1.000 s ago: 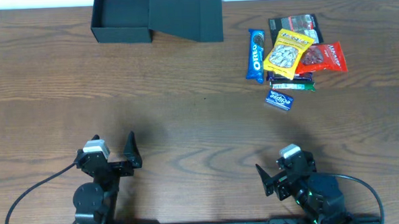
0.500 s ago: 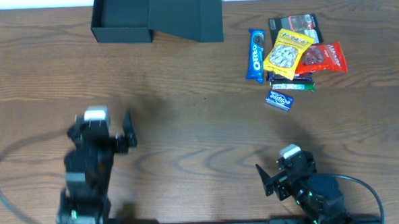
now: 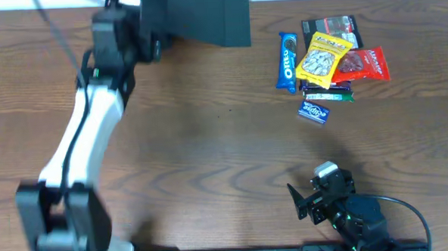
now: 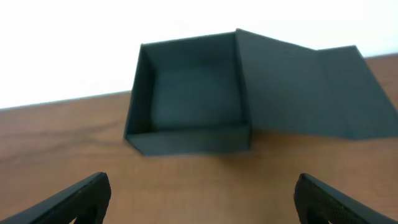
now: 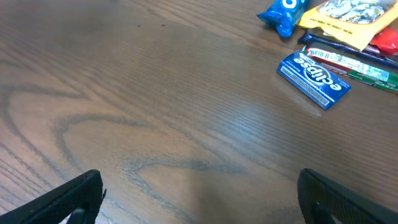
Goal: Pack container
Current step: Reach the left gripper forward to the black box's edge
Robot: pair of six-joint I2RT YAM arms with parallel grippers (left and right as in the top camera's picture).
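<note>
Both the left claw (image 4: 202,196) and the right claw (image 5: 199,196) are spread wide, with nothing held. The open, empty container (image 4: 186,93) is set at the upper left of the overhead frame, its flap lid laid out rightward, just ahead of the left claw. At upper right, snack packets (image 3: 329,60) are piled on the surface (image 3: 209,141).

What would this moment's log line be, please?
left gripper: open, facing container | right gripper: open | container: empty, lid open | snacks: unpacked
</note>
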